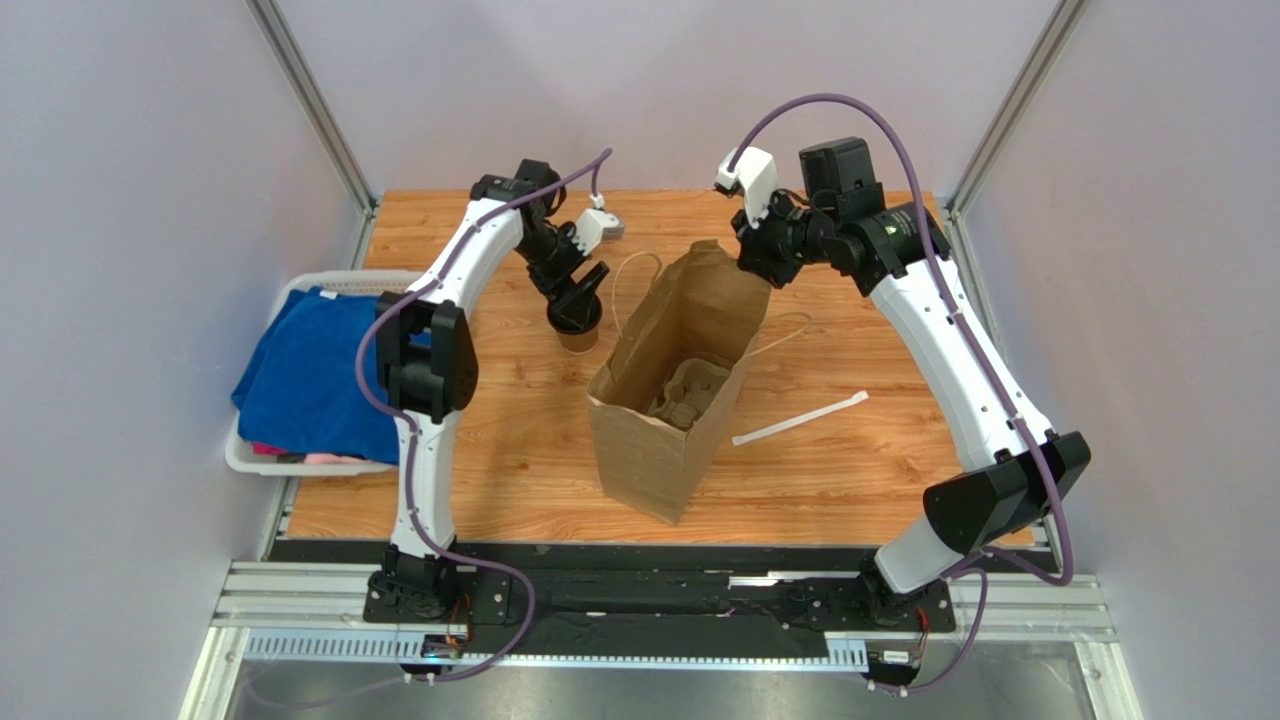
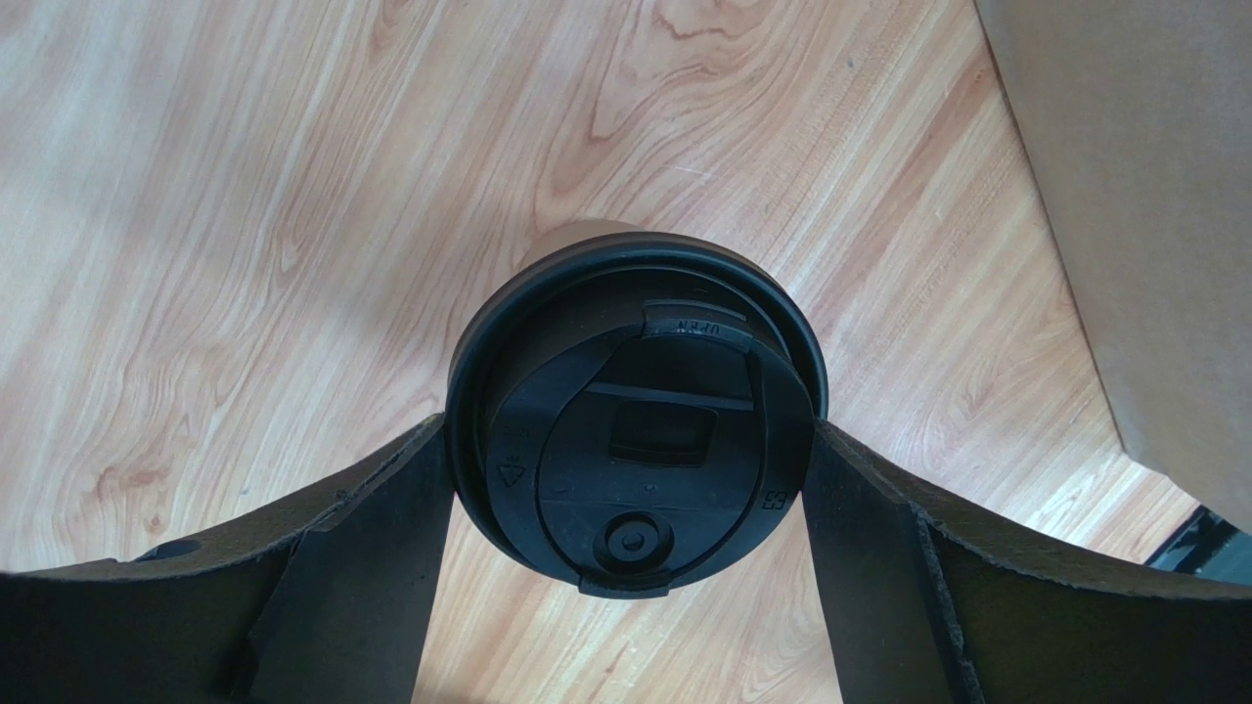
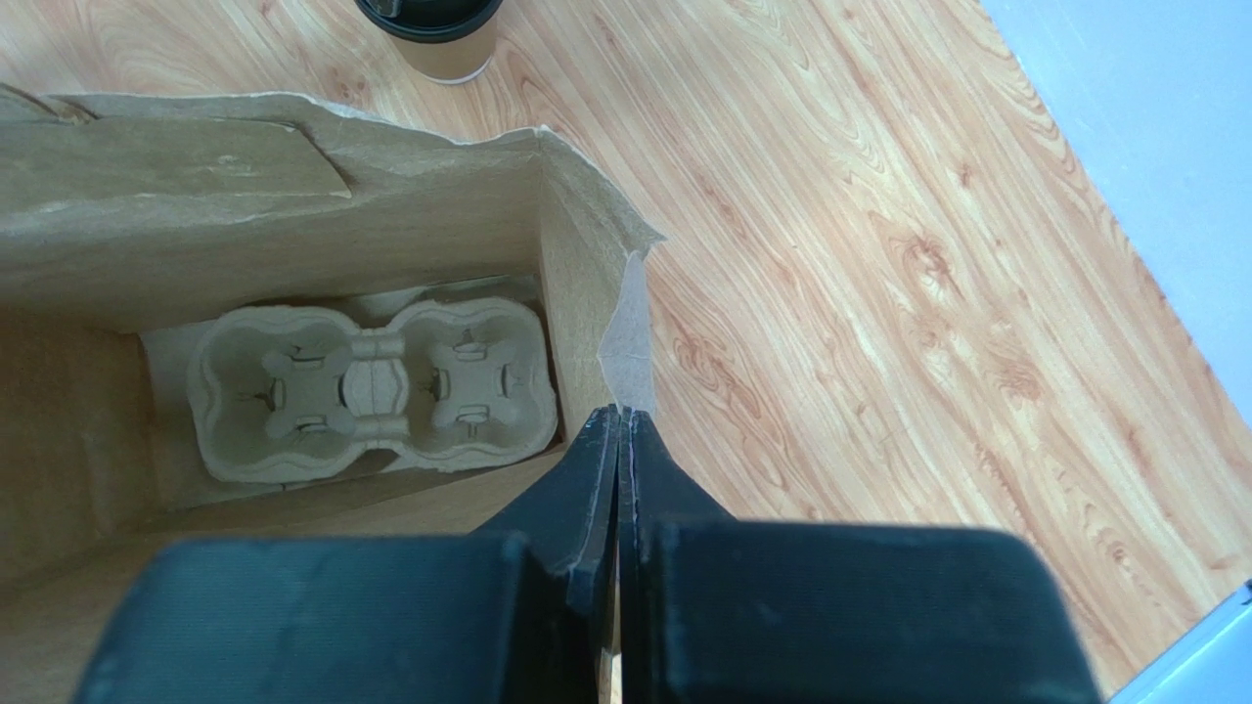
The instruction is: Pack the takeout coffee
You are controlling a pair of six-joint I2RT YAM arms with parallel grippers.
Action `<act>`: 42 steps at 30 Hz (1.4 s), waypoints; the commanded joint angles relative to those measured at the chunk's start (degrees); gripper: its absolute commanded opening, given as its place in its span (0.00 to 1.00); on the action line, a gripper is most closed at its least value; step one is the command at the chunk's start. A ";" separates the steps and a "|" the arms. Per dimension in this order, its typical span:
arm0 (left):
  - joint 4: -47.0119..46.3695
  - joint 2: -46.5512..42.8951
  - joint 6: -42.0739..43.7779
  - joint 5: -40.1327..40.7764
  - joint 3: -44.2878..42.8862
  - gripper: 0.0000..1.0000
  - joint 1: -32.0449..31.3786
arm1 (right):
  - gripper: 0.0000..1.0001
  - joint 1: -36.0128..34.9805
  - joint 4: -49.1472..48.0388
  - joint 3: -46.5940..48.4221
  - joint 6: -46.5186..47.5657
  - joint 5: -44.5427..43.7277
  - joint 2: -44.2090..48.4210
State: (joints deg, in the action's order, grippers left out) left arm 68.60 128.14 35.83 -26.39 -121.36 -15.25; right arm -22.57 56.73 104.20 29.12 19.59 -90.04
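Observation:
The takeout coffee (image 1: pixel 576 327), a small kraft cup with a black lid (image 2: pixel 639 418), stands left of the tall brown paper bag (image 1: pixel 676 405). My left gripper (image 1: pixel 580 300) comes down over it, and its fingers (image 2: pixel 375 543) press against both sides of the lid. The cup also shows at the top edge of the right wrist view (image 3: pixel 437 33). My right gripper (image 1: pixel 754 248) is shut on the bag's far rim (image 3: pixel 625 330), holding the mouth open. A pulp cup tray (image 3: pixel 375 389) lies at the bottom of the bag.
A white basket (image 1: pixel 256 450) holding blue cloth (image 1: pixel 308 375) sits at the table's left edge. A white paper strip (image 1: pixel 801 419) lies on the wood right of the bag. The bag's twine handle (image 1: pixel 639 278) loops towards the cup.

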 commanded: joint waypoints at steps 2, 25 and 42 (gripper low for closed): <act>1.53 -5.96 -2.26 -1.47 -2.65 0.44 1.71 | 0.00 0.33 -0.39 -0.93 -6.61 0.18 1.18; -5.65 -29.43 -21.85 -9.56 -26.03 0.27 -3.29 | 0.00 0.33 -4.08 -4.27 -15.59 -5.27 2.68; -3.84 -36.56 -12.47 -1.39 -18.74 0.25 -32.46 | 0.00 -0.46 -2.68 2.41 -17.79 -2.99 -1.55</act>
State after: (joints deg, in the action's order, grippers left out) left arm 59.90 90.87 15.99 -32.12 -142.02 -42.96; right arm -22.48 53.89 104.18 11.79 15.14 -91.74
